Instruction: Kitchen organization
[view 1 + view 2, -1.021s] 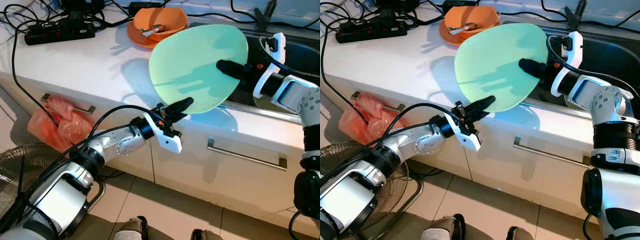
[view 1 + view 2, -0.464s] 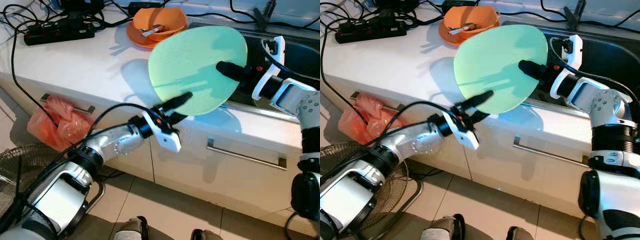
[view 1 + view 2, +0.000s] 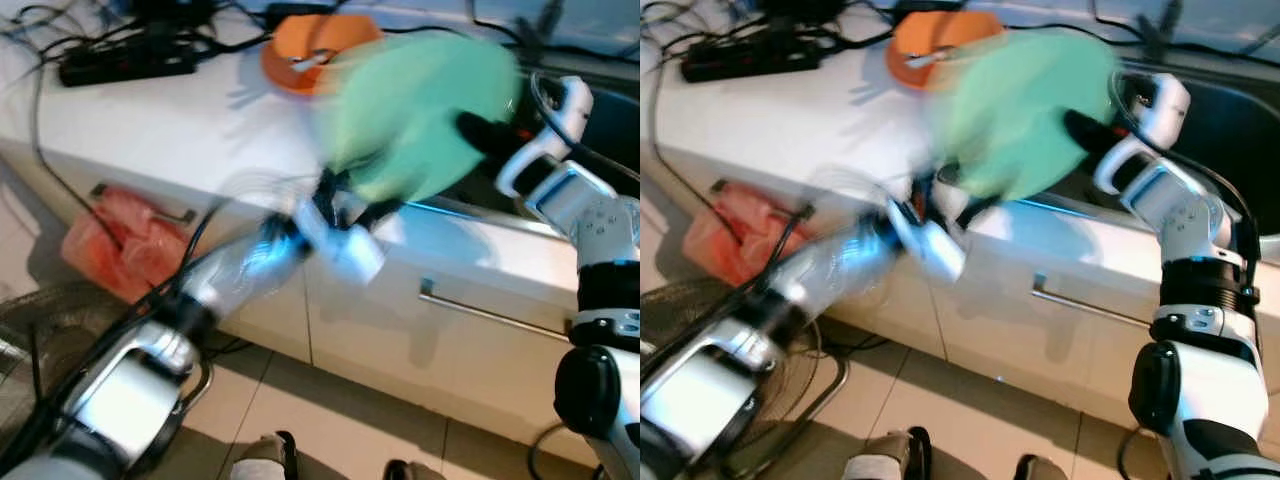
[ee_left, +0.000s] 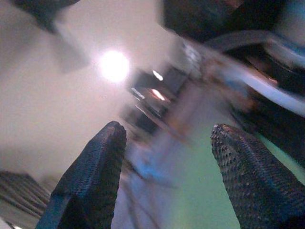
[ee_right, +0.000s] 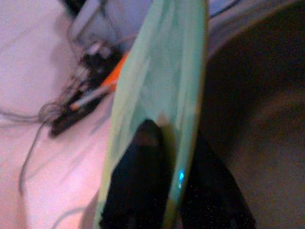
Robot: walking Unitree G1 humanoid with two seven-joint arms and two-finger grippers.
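While the right gripper (image 5: 157,157) pinches the rim of the green plate (image 3: 420,115) between its two black fingers, one on each face, the plate hangs tilted on edge above the white counter (image 3: 170,120), just left of the dark sink (image 3: 600,110). Judging by this, the step in hand is a handover or two-handed steadying of the plate: the left gripper (image 4: 167,157) is at the plate's near lower edge with its fingers spread wide and nothing between them, green showing beyond the tips in its wrist view. The next move probably calls for the left gripper to pull back empty while the right keeps hold of the plate.

The plate is large, round, thin and pale mint green, smooth and shallow, smeared by motion blur in the head views. Farther back on the counter sits an orange bowl (image 3: 300,50) with a utensil in it.
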